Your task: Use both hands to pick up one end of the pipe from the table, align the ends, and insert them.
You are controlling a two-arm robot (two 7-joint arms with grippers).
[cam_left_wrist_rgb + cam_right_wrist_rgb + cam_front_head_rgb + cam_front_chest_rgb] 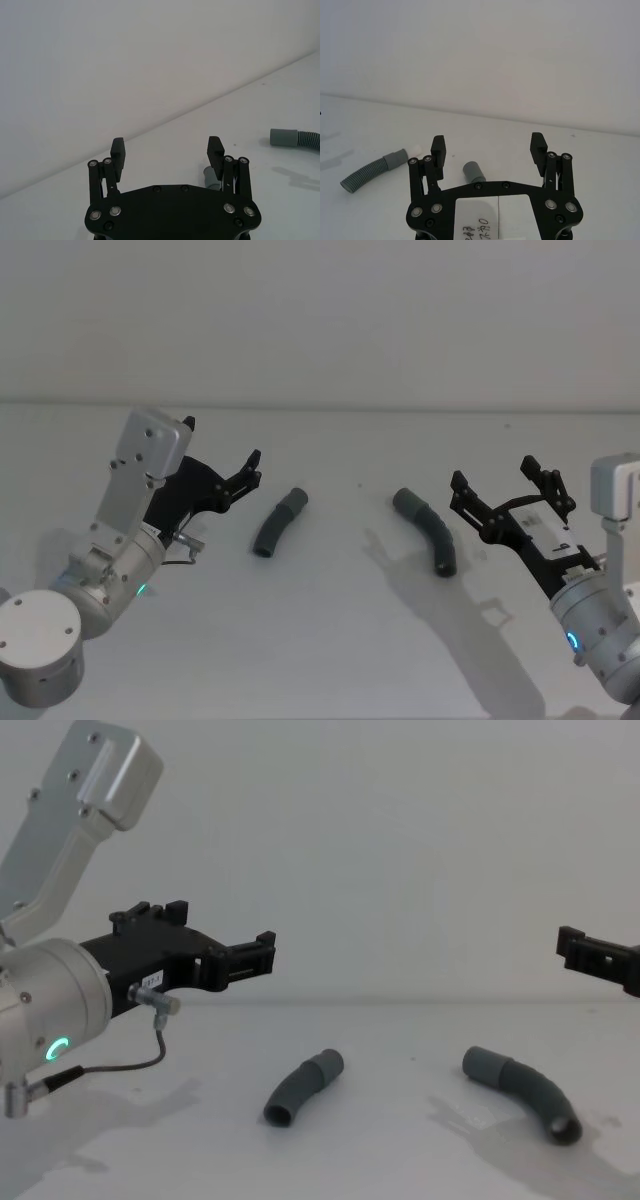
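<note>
On the table (330,660) — left pipe (277,525), right pipe (430,525).

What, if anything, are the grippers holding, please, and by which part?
Nothing: left gripper and right gripper are open; left pipe, right pipe lie on the table.

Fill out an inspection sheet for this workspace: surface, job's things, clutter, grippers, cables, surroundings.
Surface: the table is plain white-grey and carries shadows of the arms.
Job's things: the left pipe piece and the right pipe piece lie flat on the table, apart and not joined, with their collar ends turned toward each other.
Clutter: nothing seen.
Grippers: the left gripper is open and empty, above the table to the left of the left pipe piece. The right gripper is open and empty, to the right of the right pipe piece.
Cables: a thin cable hangs from a fitting on the left arm.
Surroundings: a plain pale wall stands behind the table.
</note>
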